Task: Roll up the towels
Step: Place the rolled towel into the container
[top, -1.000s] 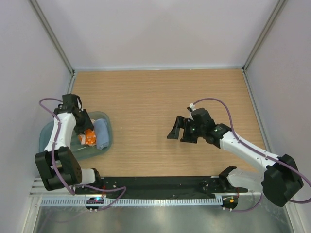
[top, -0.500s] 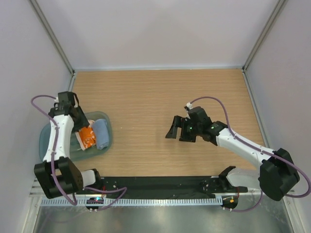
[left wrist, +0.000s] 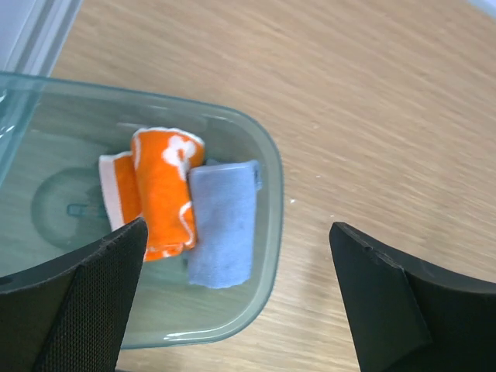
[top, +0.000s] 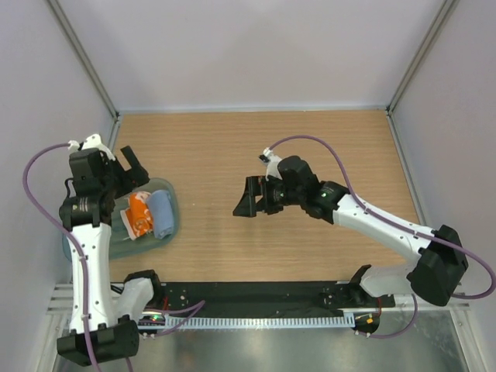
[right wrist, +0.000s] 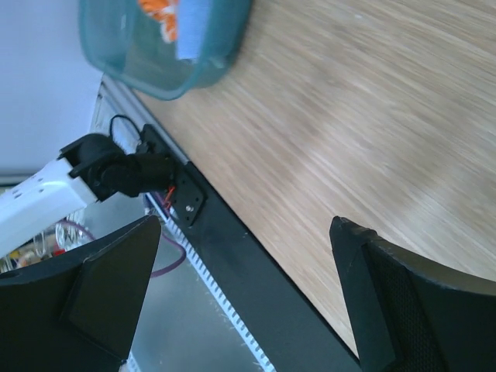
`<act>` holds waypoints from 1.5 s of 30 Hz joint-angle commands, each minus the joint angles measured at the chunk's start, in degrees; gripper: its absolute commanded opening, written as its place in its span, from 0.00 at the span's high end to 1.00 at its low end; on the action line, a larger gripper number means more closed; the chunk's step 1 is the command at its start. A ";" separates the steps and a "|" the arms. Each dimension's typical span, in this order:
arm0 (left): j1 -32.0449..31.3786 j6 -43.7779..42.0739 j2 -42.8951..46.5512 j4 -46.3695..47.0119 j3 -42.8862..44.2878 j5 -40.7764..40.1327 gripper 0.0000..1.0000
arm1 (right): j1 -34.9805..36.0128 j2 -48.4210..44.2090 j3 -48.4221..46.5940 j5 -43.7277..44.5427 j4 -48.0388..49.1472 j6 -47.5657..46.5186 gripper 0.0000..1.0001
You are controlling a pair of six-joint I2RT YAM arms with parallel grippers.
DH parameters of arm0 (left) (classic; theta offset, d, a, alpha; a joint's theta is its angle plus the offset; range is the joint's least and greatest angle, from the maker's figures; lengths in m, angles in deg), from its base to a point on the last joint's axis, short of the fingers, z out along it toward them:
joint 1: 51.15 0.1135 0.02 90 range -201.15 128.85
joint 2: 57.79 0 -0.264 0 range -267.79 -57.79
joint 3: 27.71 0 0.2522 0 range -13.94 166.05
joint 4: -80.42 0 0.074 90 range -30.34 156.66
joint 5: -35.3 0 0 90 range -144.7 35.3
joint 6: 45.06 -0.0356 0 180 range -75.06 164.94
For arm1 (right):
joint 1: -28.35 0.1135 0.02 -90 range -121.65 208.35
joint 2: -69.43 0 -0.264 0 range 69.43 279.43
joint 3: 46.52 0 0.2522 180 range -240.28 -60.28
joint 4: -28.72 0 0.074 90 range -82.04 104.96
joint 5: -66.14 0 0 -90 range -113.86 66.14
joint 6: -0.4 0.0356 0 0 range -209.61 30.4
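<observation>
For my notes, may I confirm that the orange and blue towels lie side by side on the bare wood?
Not quite: the orange towel and blue towel lie side by side inside the tray, as the left wrist view shows.

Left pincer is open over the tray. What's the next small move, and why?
Probably lower the left pincer into the tray. It is open and empty, the orange-and-white towel and pale blue towel lie rolled side by side inside, and no unrolled towel shows on the table. The right pincer is open and empty too.
</observation>
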 commanded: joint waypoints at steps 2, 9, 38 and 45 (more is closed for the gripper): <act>-1.37 0.24 5.37 7.97 -2.07 5.16 0.00 | 4.39 -1.85 -4.35 0.90 4.33 -3.75 0.00; -4.19 -0.01 17.16 37.40 -20.85 0.70 0.00 | 7.56 -5.99 -3.39 10.04 6.19 -6.12 0.00; -3.31 6.05 12.52 78.36 -53.22 -28.49 0.13 | 9.14 -8.80 0.74 14.01 8.47 -6.65 0.00; -13.68 -5.99 -1.44 96.47 -56.91 -35.09 0.12 | 9.06 -9.68 1.09 15.06 6.54 -7.35 0.00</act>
